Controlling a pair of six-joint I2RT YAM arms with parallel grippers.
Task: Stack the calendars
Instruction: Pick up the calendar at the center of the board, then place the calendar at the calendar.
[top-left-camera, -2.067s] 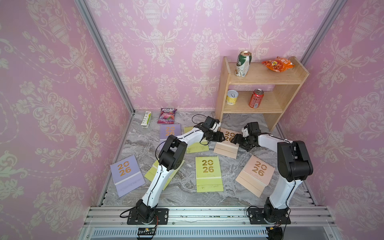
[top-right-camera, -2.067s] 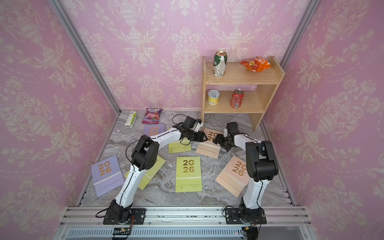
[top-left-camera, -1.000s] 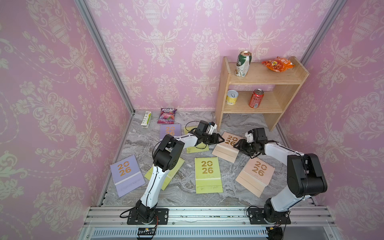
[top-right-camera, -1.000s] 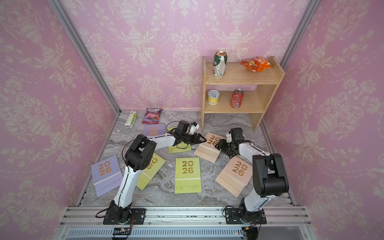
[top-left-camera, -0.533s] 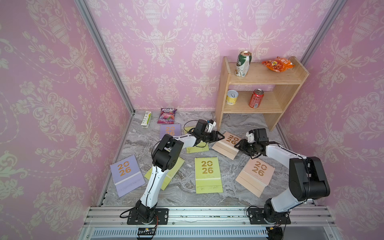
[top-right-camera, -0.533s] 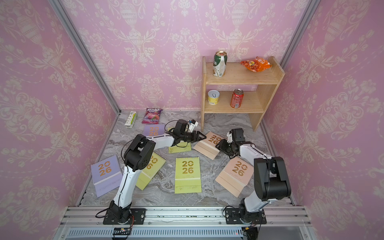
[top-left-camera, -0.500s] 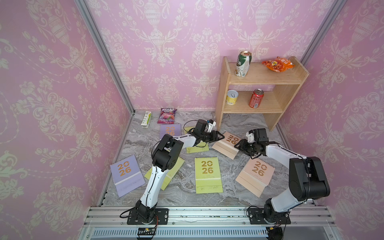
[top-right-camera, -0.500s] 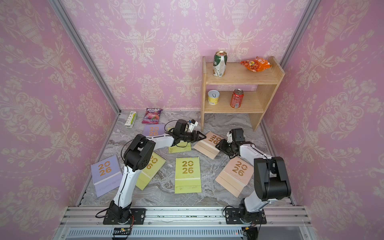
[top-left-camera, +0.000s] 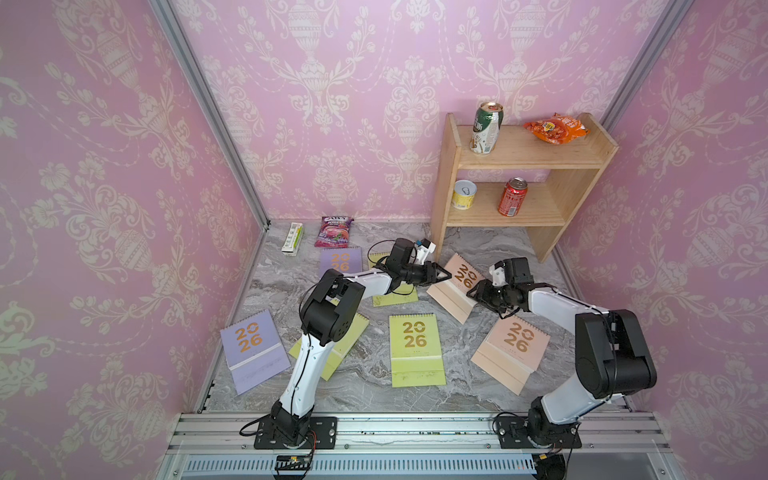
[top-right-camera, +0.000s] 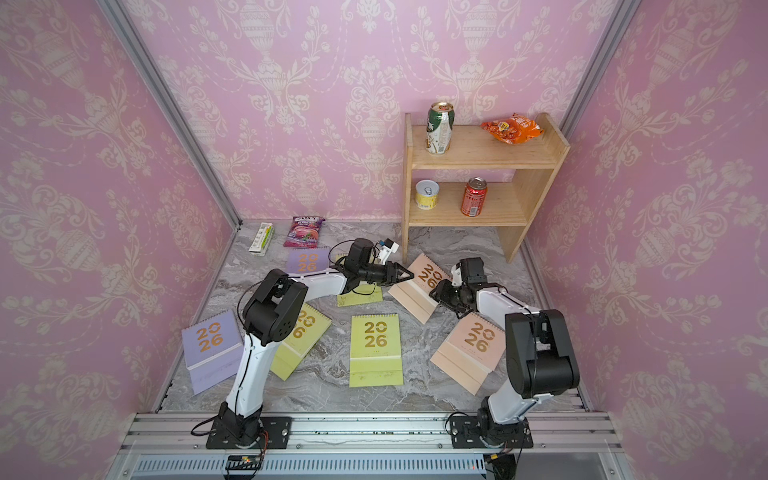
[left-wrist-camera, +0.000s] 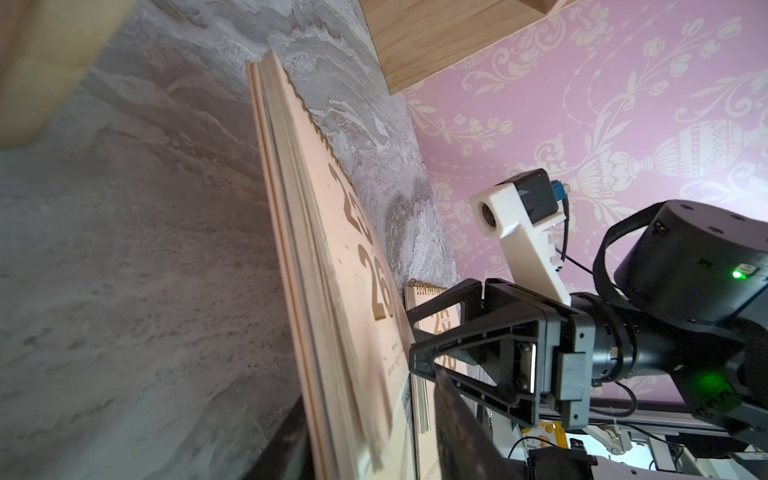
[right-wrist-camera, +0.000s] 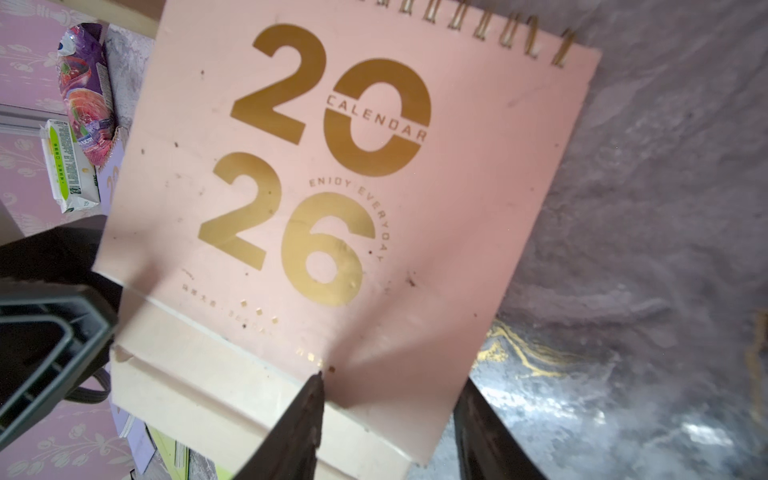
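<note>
Several pastel calendars with gold "2026" lie flat on the marble table. The peach calendar (top-left-camera: 455, 286) (top-right-camera: 419, 286) near the shelf sits between both grippers. My left gripper (top-left-camera: 444, 274) (top-right-camera: 407, 275) (left-wrist-camera: 370, 390) grips its left edge, one finger under it and one on top. My right gripper (top-left-camera: 473, 293) (top-right-camera: 436, 296) (right-wrist-camera: 390, 380) (left-wrist-camera: 413, 336) is partly closed on its near right corner, one fingertip (right-wrist-camera: 311, 399) on the cover (right-wrist-camera: 332, 166). The others are lilac (top-left-camera: 253, 353) (top-left-camera: 340, 262), yellow-green (top-left-camera: 415, 349) (top-left-camera: 353, 332) (top-left-camera: 395, 297) and peach (top-left-camera: 513, 353).
A wooden shelf (top-left-camera: 532, 164) at the back right carries cans and an orange snack bag. A purple snack pouch (top-left-camera: 332, 232) and a white-green pack (top-left-camera: 291, 239) lie by the back wall. Pink walls close in three sides.
The left gripper has reached to the peach calendar's edge and its jaws have narrowed on it. The calendar has turned and shifted slightly. The right arm has swung outward, its gripper staying at the corner.
</note>
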